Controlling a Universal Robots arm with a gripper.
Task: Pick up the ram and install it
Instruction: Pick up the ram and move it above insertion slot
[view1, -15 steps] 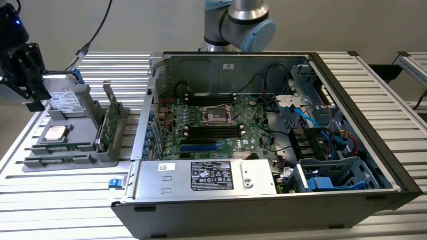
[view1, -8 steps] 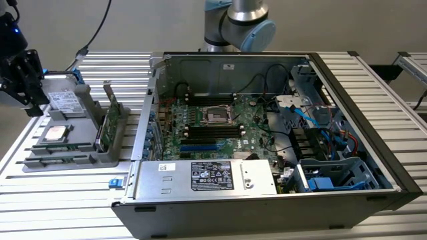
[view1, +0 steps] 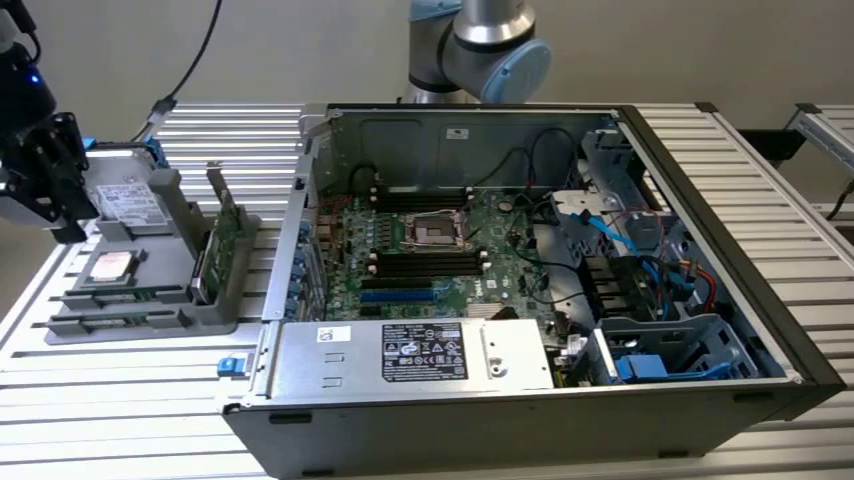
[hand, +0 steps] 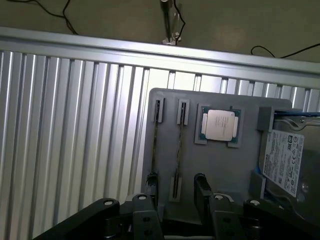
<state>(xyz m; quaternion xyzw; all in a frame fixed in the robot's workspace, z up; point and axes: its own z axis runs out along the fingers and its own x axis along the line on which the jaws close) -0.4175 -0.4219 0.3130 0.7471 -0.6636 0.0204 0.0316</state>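
Two ram sticks stand on edge in slots of a grey parts tray (hand: 220, 165). One ram stick (hand: 178, 150) lies between my open fingers, and the other (hand: 156, 142) runs beside one finger (hand: 151, 181). My gripper (hand: 176, 182) hovers over that end of the tray with nothing held. In the exterior view the gripper (view1: 63, 228) hangs over the tray (view1: 160, 310) at the far left, and the ram sticks (view1: 123, 296) sit near the tray's front. The motherboard's memory slots (view1: 424, 262) lie inside the open computer case (view1: 534, 400).
The tray also holds a CPU (hand: 219, 125), a hard drive (hand: 285, 160) and an upright green expansion card (view1: 227, 235). Ribbed aluminium table (hand: 65, 125) surrounds the tray. Cables and a drive cage (view1: 661, 350) crowd the case at the exterior view's right.
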